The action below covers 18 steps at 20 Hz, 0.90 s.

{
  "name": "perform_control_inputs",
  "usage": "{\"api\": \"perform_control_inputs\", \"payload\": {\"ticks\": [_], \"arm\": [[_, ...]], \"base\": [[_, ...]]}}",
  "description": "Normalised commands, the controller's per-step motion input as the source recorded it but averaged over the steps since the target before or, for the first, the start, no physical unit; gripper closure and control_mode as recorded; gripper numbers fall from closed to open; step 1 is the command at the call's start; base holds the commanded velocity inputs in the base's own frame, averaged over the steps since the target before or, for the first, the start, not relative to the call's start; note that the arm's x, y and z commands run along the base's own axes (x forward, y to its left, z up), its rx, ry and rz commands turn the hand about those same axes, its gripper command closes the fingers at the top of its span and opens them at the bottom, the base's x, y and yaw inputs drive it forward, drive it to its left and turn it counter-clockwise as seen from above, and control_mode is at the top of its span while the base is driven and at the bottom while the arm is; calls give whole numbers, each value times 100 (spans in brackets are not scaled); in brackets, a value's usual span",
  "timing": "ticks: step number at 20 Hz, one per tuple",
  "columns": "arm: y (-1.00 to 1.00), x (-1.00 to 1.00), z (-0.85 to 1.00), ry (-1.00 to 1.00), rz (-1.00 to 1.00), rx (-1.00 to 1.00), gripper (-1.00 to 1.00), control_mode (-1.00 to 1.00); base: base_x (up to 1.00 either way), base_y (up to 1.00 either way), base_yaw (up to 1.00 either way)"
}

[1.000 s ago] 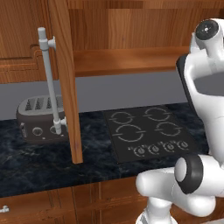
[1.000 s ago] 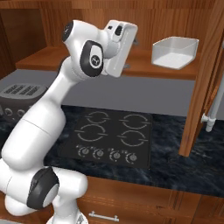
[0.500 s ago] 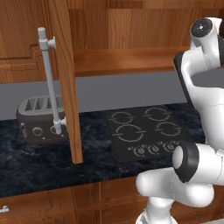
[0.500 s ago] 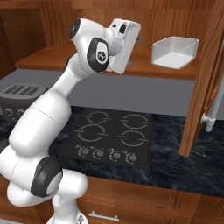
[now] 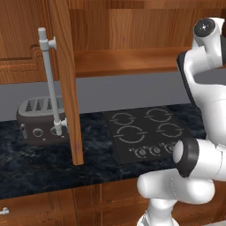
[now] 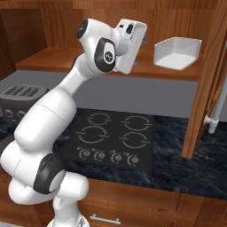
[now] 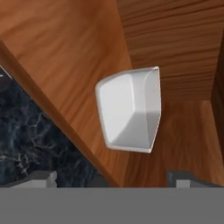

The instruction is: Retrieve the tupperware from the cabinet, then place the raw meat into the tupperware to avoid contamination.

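Left base view: cabinet door hangs open w/ its edge toward us, blocking part of the toaster at the worktop's back. Right base view: tub near the shelf's right end, hand in plain view to its left. Hand view: gripper spread wide, empty, tips barely showing.

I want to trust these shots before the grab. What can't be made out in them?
- Raw meat: I can't find it on the counter in either base view; if it's there, it's too small to tell.
- Gripper: hand view shows the fingertips apart, bottom edge cuts them off.
- Tupperware: left base view, arm covers its shelf end.
- Toaster: right base view, arm and left edge cut it.
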Motion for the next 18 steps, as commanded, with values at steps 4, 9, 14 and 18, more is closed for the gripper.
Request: {"api": "perform_control_inputs", "payload": {"ticks": [4,9,14,18], "arm": [[-12,18,-5,0,0,0,-100,-100],[-7,12,-9,0,0,0,-100,-100],[-18,18,-9,0,0,0,-100,-100],[-19,19,-5,0,0,0,-100,-100]], "base": [[0,0,0],[0,0,0],[0,0,0],[0,0,0]]}}
